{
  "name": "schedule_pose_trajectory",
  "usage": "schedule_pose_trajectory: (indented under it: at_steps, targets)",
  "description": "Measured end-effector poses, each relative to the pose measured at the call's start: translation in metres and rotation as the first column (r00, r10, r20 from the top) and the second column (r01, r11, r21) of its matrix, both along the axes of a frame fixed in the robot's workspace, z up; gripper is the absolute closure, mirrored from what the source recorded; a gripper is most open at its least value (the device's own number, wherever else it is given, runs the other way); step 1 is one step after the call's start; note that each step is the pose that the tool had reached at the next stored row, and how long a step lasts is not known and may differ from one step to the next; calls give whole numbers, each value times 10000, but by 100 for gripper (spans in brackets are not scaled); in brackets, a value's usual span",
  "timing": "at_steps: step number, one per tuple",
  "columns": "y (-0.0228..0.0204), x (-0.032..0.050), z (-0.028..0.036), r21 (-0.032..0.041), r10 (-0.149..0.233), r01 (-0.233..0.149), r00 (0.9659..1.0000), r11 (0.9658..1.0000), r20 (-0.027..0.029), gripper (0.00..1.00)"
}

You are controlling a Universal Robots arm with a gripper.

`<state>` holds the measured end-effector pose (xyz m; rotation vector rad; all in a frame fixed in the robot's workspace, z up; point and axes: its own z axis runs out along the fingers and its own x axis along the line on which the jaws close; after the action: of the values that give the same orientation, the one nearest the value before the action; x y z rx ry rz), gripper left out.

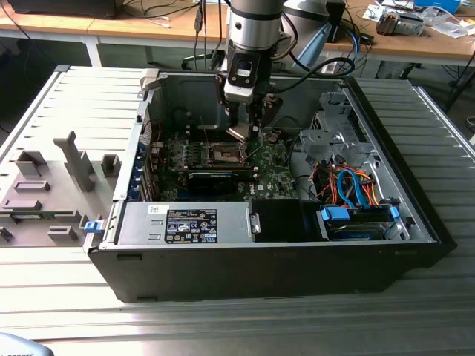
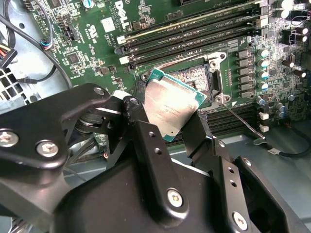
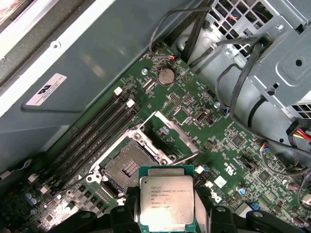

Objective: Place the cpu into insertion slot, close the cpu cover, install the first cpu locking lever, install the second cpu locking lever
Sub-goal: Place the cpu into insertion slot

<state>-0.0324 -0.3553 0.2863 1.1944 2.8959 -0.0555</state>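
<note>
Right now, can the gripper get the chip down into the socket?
Probably yes: the gripper holds the cpu above the bare socket, the cpu cover is swung up, and nothing lies between.

One robot arm [image 1: 252, 30] carries one gripper [image 1: 249, 122] with two fingers [image 2: 150, 145]. There is one cpu [image 3: 166, 203], one empty socket [image 3: 127, 167] and one cpu cover [image 3: 176, 130]. One open computer case [image 1: 260, 274] sits on one bench [image 1: 223, 326] and contains one green motherboard [image 3: 204, 131]. In the first wrist view, four long memory slots [image 3: 99, 128] lie side by side next to the socket, and one round coin battery [image 3: 166, 75] is on the board. One power supply box [image 1: 185, 222] with one label lies in the case.
</note>
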Motion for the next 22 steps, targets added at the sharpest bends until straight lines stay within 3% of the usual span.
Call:
schedule_pose_trajectory:
  at_steps: [22]
  targets:
    - [0,0,-6,0,-257,257,9997,9997,0,46]
